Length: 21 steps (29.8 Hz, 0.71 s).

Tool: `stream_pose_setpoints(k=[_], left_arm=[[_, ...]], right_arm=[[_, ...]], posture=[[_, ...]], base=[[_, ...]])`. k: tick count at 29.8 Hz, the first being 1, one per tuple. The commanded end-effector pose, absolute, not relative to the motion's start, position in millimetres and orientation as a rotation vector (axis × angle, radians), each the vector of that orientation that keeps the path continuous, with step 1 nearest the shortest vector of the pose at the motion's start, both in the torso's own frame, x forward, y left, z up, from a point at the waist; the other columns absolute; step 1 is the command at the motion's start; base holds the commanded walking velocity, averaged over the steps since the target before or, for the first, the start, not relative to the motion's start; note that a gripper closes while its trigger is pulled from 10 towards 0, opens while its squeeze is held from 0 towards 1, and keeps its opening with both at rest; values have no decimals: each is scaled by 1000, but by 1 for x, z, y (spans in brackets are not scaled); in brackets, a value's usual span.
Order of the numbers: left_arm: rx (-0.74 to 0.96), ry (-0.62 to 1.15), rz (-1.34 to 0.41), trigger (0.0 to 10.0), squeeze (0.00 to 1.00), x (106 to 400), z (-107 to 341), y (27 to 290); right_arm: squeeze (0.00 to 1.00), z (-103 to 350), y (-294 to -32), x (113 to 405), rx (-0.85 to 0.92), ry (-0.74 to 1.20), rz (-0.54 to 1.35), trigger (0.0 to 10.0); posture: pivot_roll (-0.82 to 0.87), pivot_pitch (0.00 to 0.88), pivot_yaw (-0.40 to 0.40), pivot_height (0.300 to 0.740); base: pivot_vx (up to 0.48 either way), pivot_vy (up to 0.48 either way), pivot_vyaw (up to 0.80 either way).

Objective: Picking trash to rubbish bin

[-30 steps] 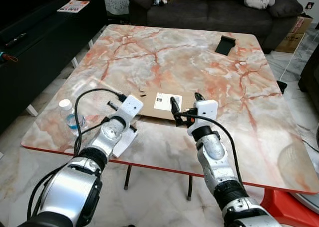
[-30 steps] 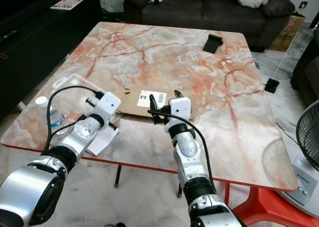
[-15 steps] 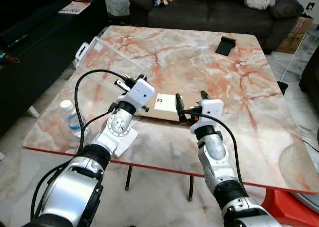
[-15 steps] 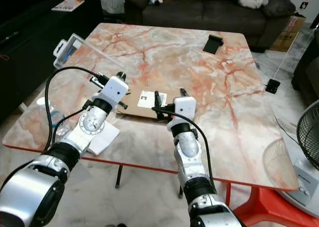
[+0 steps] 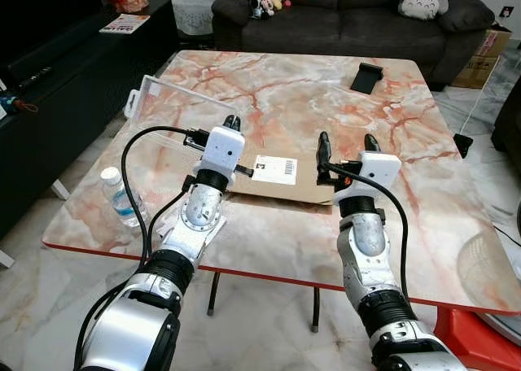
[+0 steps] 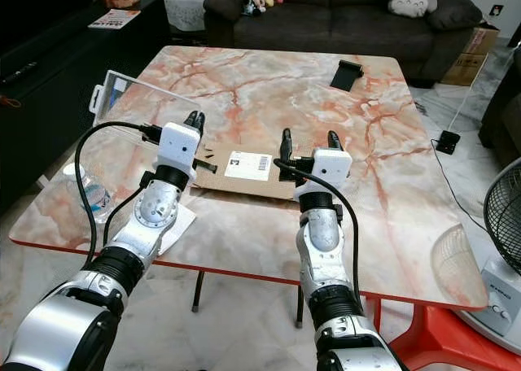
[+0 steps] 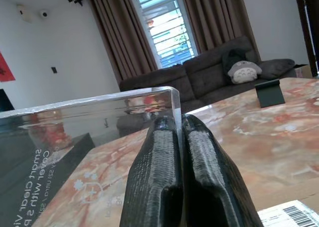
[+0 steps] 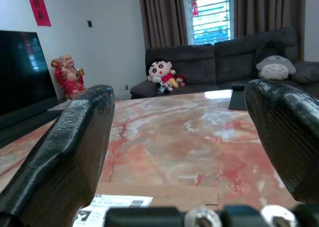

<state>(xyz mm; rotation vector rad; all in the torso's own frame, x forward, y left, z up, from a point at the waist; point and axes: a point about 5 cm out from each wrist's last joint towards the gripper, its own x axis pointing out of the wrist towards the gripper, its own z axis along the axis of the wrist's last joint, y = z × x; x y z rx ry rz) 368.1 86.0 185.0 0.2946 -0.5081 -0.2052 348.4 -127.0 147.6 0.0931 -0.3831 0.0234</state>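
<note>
Above the marble table [image 5: 423, 192], our left gripper [image 5: 230, 124] is pinching a clear, rigid plastic package [image 5: 167, 102] by its edge, lifted and tilted. Our right gripper [image 5: 344, 142] is hovering with fingers spread over flat brown cardboard [image 5: 281, 184]. Printed lettering on the plastic is showing from our left wrist.

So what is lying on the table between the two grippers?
The flat cardboard piece with its white barcode label lies between the left gripper, shut on the clear plastic sheet, and the open right gripper, as the eye views show.
</note>
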Motion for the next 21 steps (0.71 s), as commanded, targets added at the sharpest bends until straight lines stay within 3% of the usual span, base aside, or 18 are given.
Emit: stream_pose_setpoints(k=[1,16,21], left_arm=[[271,-549,-204,10000,0,368,195,86],[291,-554,-203,10000,0,369,197,92],[307,-543,-214,10000,0,369,195,91]], right_arm=[[0,161,-125,351,91,-439,21,10000],[0,159,-124,350,93,-438,10,10000],[0,159,-124,350,100,-438,5,10000]], posture=[[-79,0,48,740],[-73,0,61,740],[-76,0,65,740]], base=[[0,0,0],[0,0,0],[-259,0,0]])
